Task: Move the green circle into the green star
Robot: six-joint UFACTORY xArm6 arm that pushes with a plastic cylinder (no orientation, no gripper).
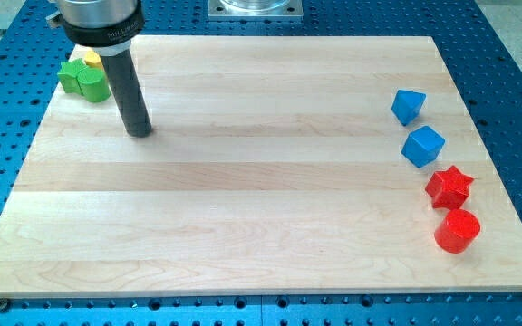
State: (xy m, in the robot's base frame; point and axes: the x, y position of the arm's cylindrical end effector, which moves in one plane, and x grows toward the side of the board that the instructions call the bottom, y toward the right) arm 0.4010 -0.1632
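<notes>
The green circle (92,85) sits at the board's top left corner, touching the green star (71,76) on its left. My tip (139,130) rests on the board a little to the right of and below the green circle, apart from it. The rod rises up and left, hiding part of the yellow blocks behind it.
A yellow block (90,60) shows just above the green pair, partly hidden by the rod. At the view's right stand a blue triangle, a blue cube, a red star (449,186) and a red cylinder (457,230). The board's left edge is close to the green star.
</notes>
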